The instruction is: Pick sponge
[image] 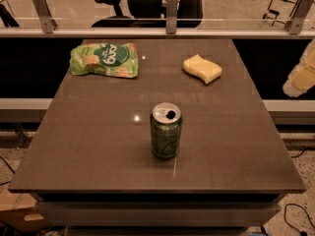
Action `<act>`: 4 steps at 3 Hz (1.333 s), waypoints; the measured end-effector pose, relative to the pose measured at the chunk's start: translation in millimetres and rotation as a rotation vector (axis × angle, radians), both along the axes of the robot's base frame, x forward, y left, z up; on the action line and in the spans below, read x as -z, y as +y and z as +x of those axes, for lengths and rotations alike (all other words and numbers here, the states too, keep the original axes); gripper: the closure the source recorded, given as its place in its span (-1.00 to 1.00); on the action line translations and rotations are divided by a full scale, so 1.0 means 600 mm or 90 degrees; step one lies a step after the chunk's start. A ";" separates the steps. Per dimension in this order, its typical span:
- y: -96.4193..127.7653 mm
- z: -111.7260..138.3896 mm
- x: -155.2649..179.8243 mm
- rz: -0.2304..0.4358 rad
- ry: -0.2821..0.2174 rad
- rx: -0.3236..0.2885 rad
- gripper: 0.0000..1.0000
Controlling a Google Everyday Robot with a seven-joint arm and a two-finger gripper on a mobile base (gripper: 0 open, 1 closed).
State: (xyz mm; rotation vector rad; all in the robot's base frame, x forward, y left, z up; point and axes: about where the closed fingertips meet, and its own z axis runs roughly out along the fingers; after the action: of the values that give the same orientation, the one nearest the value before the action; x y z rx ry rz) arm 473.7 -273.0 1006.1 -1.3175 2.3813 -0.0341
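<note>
Since the sponge [202,68] lies alone at the upper right of the tabletop [98,151], reaching it looks easy. The gripper [301,75] hangs at the frame's right edge; clenched or released, I cannot tell.

You had the sponge [202,68] lying flat on the bench [88,132], toward its far right corner. It was a small pale-yellow foam block with wavy sides, its long axis slanting from far left to near right. Your gripper [301,75] showed as a cream shape at the right edge of view, beyond the bench and apart from the sponge.
</note>
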 end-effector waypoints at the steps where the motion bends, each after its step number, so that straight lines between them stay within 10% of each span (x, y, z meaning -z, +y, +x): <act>1: 0.021 0.036 -0.017 -0.022 0.002 0.022 -1.00; 4: 0.055 0.145 -0.029 0.033 0.028 0.217 -1.00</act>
State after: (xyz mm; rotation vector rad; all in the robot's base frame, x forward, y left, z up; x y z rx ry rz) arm 561.0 -239.7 1023.3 -0.8852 2.5988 -0.0418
